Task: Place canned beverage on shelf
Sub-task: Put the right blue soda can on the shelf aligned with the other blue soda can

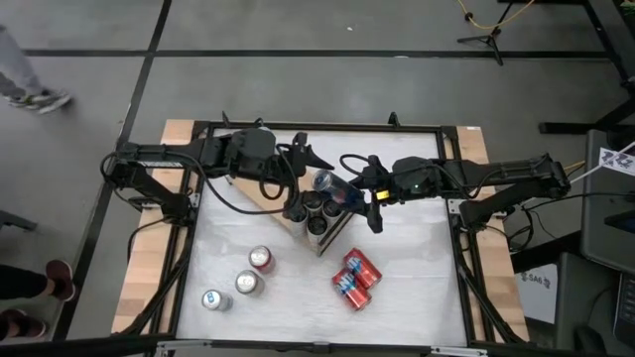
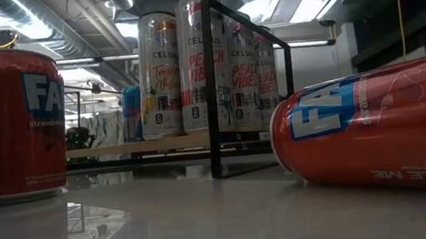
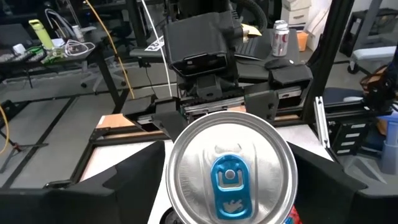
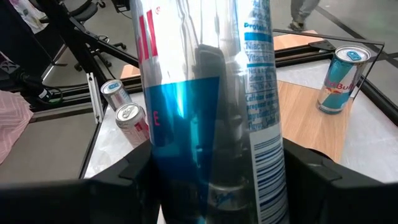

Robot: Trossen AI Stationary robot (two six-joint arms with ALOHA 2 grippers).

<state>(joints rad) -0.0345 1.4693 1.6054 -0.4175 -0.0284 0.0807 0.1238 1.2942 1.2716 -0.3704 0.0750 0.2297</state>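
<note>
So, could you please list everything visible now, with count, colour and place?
table: one, white top, wooden edges
shelf: one, light wood on black wire, table centre
tall cans: at least four, white and silver, upright on shelf
small can: one, blue and silver, upright on shelf
upright cans: three, one red, on table
lying cans: two, red, side by side on table
held can: one, blue and silver, over shelf
left gripper: dark, facing held can's top
right gripper: dark, fingers shut on held can
</note>
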